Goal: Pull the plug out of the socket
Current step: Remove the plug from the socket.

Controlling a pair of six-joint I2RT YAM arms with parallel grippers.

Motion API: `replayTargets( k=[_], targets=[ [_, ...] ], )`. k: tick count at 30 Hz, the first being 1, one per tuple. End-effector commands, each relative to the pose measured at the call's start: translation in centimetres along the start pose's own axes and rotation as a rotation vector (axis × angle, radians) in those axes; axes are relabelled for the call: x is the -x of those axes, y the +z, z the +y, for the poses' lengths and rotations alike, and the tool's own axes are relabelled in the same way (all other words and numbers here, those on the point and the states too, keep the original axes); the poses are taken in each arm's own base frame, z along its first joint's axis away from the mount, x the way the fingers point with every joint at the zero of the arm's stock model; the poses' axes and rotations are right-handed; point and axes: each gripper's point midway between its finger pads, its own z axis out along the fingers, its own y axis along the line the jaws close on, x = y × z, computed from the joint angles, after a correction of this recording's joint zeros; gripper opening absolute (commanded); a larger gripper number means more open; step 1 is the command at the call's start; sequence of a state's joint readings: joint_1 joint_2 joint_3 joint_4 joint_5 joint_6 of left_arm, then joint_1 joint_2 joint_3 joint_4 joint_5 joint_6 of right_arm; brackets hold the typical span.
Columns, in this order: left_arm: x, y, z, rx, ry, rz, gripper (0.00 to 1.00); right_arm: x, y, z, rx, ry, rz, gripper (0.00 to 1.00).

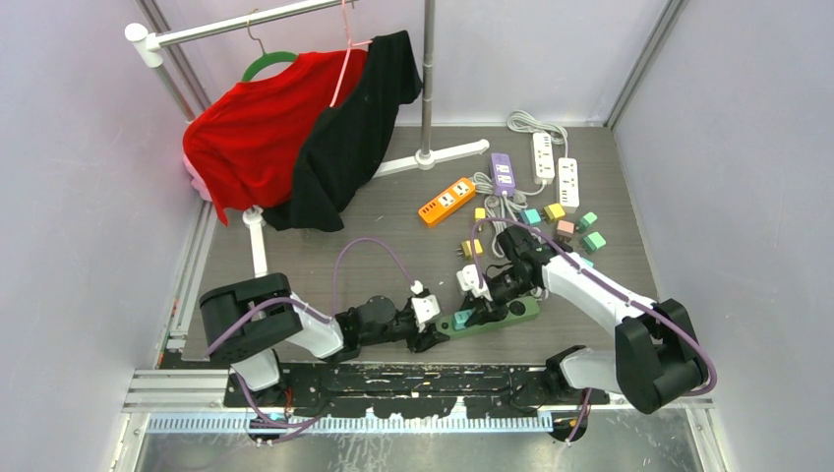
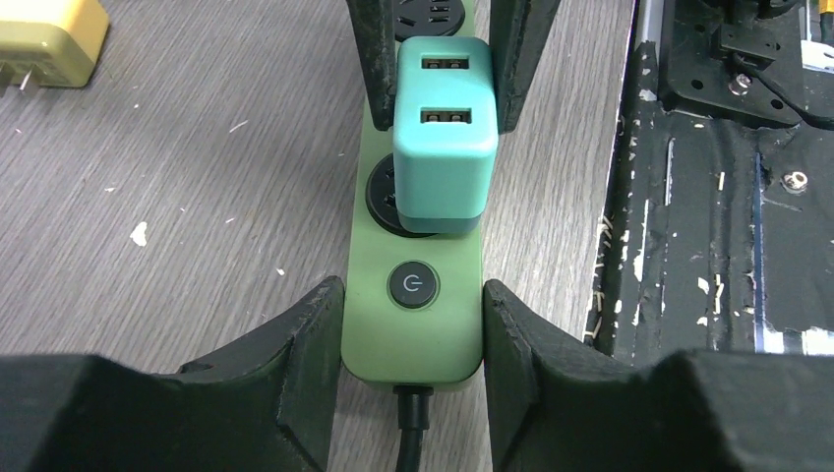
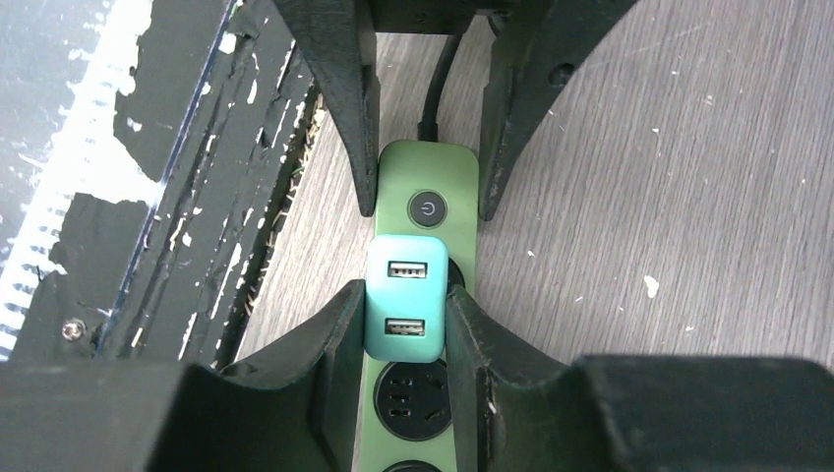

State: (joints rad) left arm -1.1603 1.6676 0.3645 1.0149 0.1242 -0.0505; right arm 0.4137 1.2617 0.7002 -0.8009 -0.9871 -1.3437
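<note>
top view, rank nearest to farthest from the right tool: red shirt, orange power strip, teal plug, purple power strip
1. teal plug, between the right tool's fingers
2. orange power strip, mid-table, behind
3. purple power strip, further back
4. red shirt, back-left rack

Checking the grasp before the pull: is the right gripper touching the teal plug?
Touching. The right wrist view shows the right gripper pressed against both sides of the teal plug, with no gap visible.
</note>
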Motion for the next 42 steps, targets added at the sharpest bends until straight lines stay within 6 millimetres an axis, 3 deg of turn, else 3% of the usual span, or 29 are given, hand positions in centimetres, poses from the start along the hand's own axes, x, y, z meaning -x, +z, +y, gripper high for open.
replayTargets(
  k=[1, 4, 11, 17, 22, 27, 31, 34, 39, 42],
  targets=[
    [-2.2, -0.8, -0.2, 0.001, -0.050, 0.074, 0.00, 1.9, 0.1, 1.1, 0.058, -0.121, -0.046, 0.01],
    [-2.3, -0.7, -0.4, -0.007, -0.061, 0.078, 0.00, 2.2, 0.9, 1.1, 0.063, -0.106, -0.055, 0.01],
    [-2.5, 0.0, -0.6, -0.021, -0.067, 0.090, 0.00, 3.2, 1.3, -1.3, -0.027, -0.034, -0.077, 0.01],
    [-3.1, 0.6, -0.7, -0.030, -0.071, 0.103, 0.00, 2.9, 0.2, -3.7, -0.140, 0.038, -0.032, 0.01],
    [-3.4, 0.1, -0.5, -0.014, -0.076, 0.097, 0.00, 2.2, -1.8, -5.4, -0.233, 0.087, -0.010, 0.01],
    [-3.6, -0.5, -0.3, 0.003, -0.083, 0.093, 0.00, 0.9, -3.0, -4.7, -0.232, 0.016, 0.038, 0.01],
    [-3.7, -0.6, -0.1, 0.014, -0.090, 0.093, 0.00, 0.8, -2.2, -1.4, -0.086, -0.112, -0.002, 0.01],
    [-3.4, -0.5, -0.2, 0.012, -0.093, 0.087, 0.00, 1.6, -1.5, -0.1, -0.038, -0.149, -0.082, 0.01],
    [-3.1, -0.1, -0.3, 0.001, -0.100, 0.086, 0.00, 3.4, -0.4, -0.8, -0.056, -0.114, -0.146, 0.01],
    [-3.2, 0.3, -0.4, -0.005, -0.103, 0.097, 0.00, 3.5, 0.0, -1.5, -0.082, -0.049, -0.139, 0.01]
  ],
)
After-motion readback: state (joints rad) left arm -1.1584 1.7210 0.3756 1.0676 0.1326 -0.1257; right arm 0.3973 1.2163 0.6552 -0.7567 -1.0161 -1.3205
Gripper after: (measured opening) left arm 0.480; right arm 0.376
